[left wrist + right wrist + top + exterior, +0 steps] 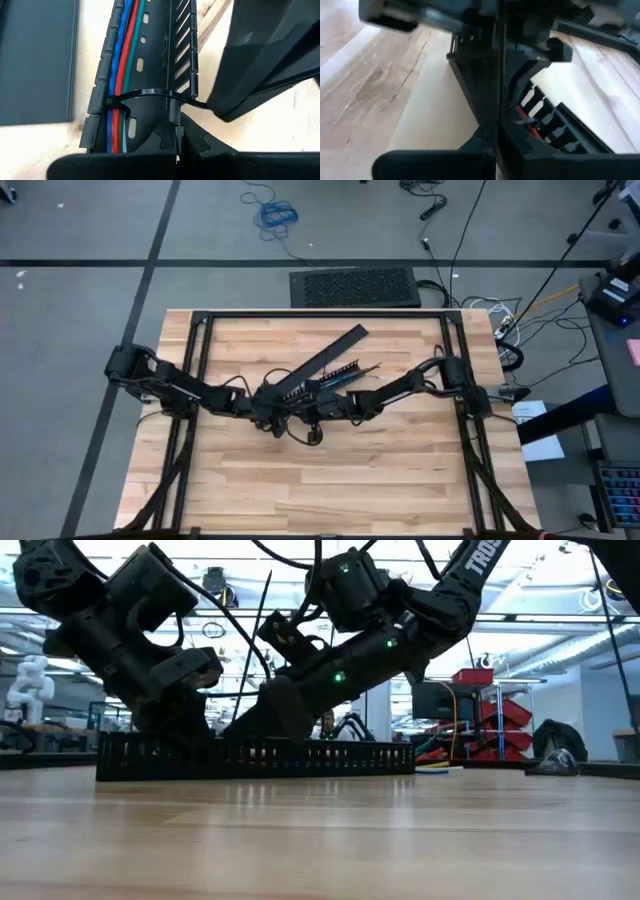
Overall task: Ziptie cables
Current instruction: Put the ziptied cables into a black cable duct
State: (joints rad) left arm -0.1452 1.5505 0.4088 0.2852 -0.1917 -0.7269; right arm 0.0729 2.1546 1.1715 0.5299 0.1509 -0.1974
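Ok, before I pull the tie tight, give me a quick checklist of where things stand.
1. Multicoloured wires lying inside the long black slotted plastic bar: ok.
2. Thin black plastic zip tie looped across the wires and the bar's wall: ok.
3. Tie cinched snug on the wires: not ok; the loop looks slack on the wire side.
4. Right tool at the tie's free end: contact looks right, but grip cannot tell.
5. Left tool steadying the bar: it straddles the slotted wall; grip cannot tell.
6. Flat black cover strip clear of the work: ok, it lies beside the bar on the wooden table.
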